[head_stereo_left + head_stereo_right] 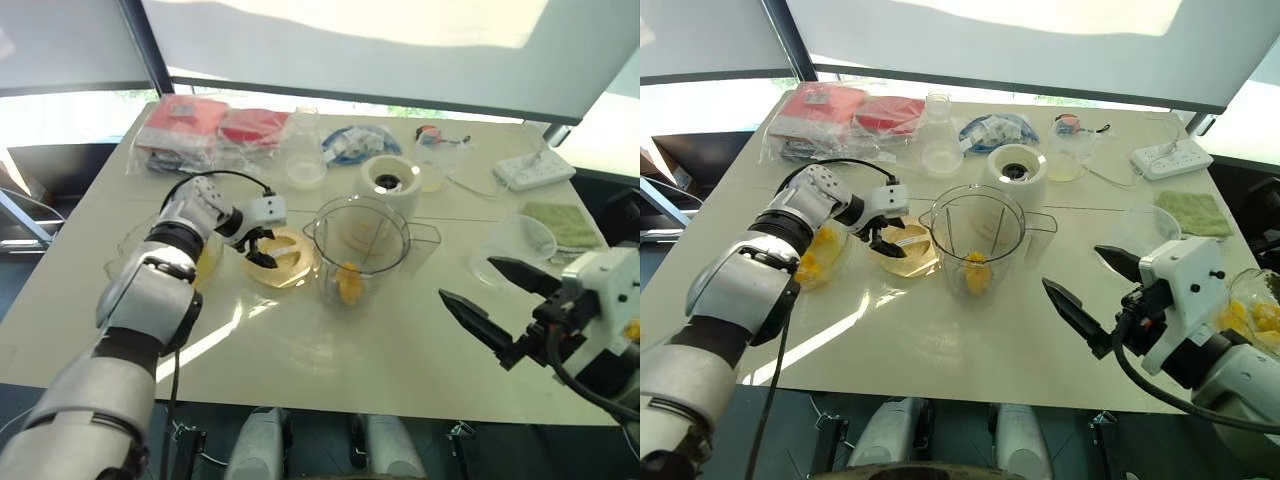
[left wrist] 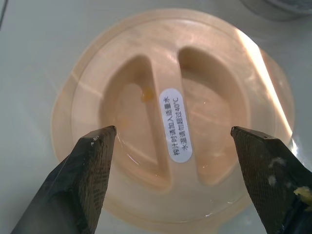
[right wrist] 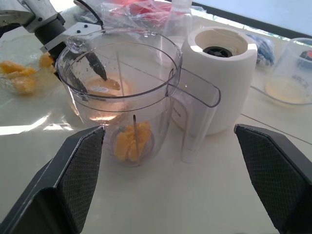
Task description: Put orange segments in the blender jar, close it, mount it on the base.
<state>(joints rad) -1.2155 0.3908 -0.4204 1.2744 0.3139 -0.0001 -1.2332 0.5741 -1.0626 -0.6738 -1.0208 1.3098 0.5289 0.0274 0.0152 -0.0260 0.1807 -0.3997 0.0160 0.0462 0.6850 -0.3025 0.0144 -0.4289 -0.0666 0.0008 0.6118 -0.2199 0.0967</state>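
The clear blender jar (image 1: 362, 245) stands mid-table with several orange segments (image 1: 347, 284) at its bottom. Behind it sits the cream-white base (image 1: 391, 184), its dark socket facing up. Left of the jar lies a flat pale-yellow lid (image 1: 285, 262). My left gripper (image 1: 262, 248) hangs open just above the lid, and in the left wrist view its fingers (image 2: 83, 180) straddle the lid's (image 2: 146, 63) raised centre grip. My right gripper (image 1: 465, 277) is open in the air to the jar's right, pointing at the jar (image 3: 122, 83) and base (image 3: 219, 73). More orange segments (image 1: 812, 256) fill a shallow bowl at the left.
A glass flask (image 1: 938, 140), red packets in plastic (image 1: 200, 125), a clear cup (image 1: 1068, 150) and a white power strip (image 1: 533, 168) line the far side. A clear bowl (image 1: 520, 240) and a green cloth (image 1: 1192, 212) lie at the right. Another bowl of orange pieces (image 1: 1255, 315) sits beside my right arm.
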